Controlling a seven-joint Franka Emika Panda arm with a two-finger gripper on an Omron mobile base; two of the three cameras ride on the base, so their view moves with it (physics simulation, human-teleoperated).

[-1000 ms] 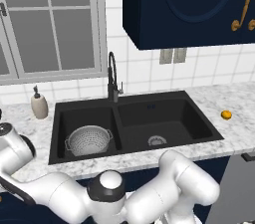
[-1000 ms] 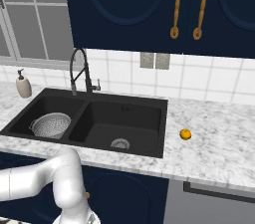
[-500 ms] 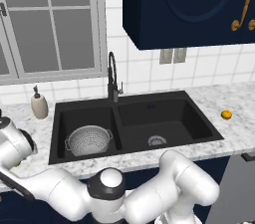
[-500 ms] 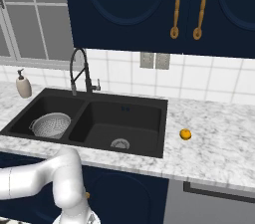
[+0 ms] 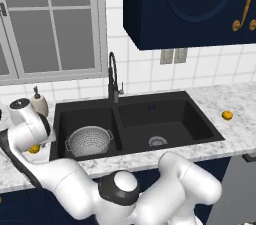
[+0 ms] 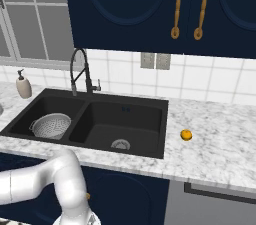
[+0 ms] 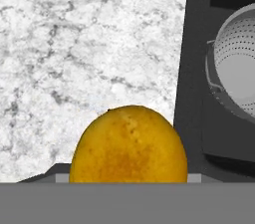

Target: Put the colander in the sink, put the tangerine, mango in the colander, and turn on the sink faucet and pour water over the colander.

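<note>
Left of sink (image 5: 135,119), above table (image 7: 74,44): mango gripped, being carried toward sink. Colander (image 5: 90,140) already in basin; move mango over it next.

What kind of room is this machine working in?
A home kitchen, by the look of it: a black double sink set in a marble counter, a tall arched faucet behind it, a metal colander in the left basin, and navy cabinets above.
</note>
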